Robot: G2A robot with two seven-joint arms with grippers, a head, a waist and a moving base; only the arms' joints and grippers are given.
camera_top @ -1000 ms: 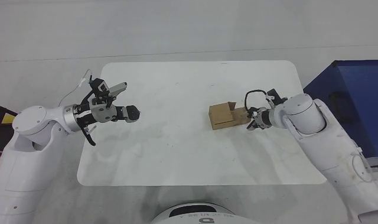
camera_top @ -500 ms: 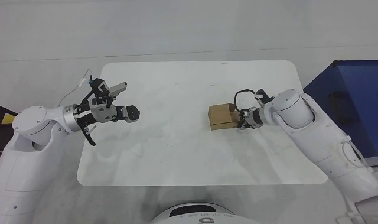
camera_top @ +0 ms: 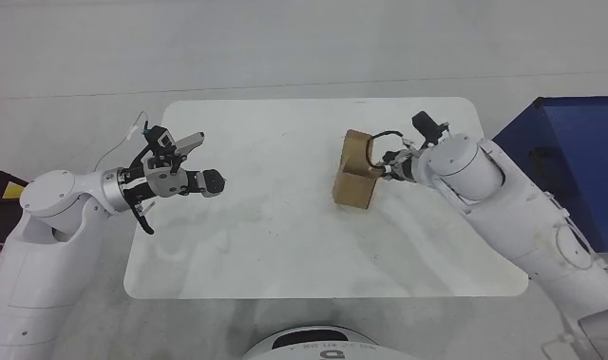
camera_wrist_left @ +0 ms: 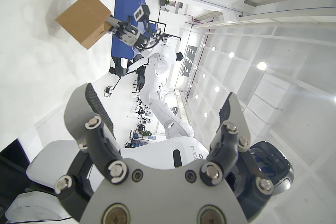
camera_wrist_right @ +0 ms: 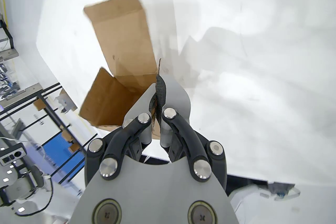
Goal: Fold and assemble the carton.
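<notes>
A brown cardboard carton [camera_top: 354, 175] hangs tilted above the right half of the white table [camera_top: 285, 255], one flap sticking up at its far end. My right gripper [camera_top: 383, 170] is shut on the edge of one carton wall [camera_wrist_right: 123, 57]; in the right wrist view the fingers [camera_wrist_right: 173, 93] pinch the cardboard edge. From the left wrist view the carton [camera_wrist_left: 84, 20] is seen lifted off the table with the right gripper [camera_wrist_left: 111, 25] at its side. My left gripper [camera_top: 217, 181] hovers over the table's left part, open and holding nothing, its fingertips [camera_wrist_left: 92, 101] wide apart.
A blue bin [camera_top: 560, 161] stands off the table's right edge. The table's middle and near side hold nothing but faint scuffs.
The right gripper has lifted the carton off the table and tipped it, moving it slightly farther from me. The left arm has stayed still.
</notes>
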